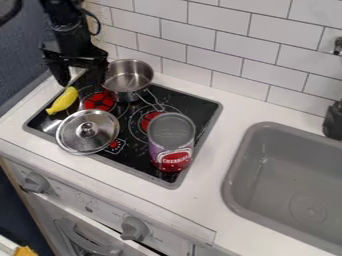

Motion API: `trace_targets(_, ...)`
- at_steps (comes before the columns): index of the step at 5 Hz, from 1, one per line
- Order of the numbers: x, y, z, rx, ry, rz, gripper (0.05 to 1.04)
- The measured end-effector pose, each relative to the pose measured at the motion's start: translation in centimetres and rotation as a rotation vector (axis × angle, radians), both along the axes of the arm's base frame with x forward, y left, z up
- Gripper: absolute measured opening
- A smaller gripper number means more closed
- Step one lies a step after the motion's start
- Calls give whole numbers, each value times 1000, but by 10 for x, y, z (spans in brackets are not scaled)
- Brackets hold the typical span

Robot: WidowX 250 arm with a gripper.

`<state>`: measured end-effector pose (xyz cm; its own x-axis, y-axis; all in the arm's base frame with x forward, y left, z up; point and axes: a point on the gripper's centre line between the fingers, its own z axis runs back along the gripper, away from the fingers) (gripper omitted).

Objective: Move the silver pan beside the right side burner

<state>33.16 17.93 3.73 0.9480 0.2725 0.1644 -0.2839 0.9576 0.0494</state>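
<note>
Silver pan (127,81) is seen upright at the back of the black cooktop (137,159), behind and between the two larger red burner spots. Its inside is exposed from above. Its handle (155,104) is angled toward the front right, toward the rear of the right burner (151,118).

Gripper (82,81) is hung at the cooktop's back left, just left of the pan. Fingers are spread, nothing pinched. One finger (101,72) is placed right by the pan's left rim; whether the rim is touched can't be told. The other is placed farther left, above the yellow toy (63,100).

Yellow toy is laid at a slant along the cooktop's left side, left of the left burner (99,101). Metal lid (88,131) is set knob up at the front left, just in front of that burner. Can (172,141) is stood upright at the front right, a purple and red label on its side; the right burner is partly hidden by it.

Gray sink (251,150) is set into the white counter (212,137), right of the cooktop. Two knobs (135,228) are mounted on the front panel below. White tiles (200,47) are fixed behind.
</note>
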Motion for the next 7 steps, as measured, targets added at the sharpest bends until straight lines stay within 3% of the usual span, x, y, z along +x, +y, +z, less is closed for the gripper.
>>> trace_targets(1, 16, 4, -11, -36, 9, 3, 1000)
trace_targets(4, 53, 13, -47, -85, 75, -20, 1000)
trace_targets(5, 58, 14, -46, -81, 77, -28, 957)
trace_targets(7, 52, 7, -50, -76, 59, -15, 370)
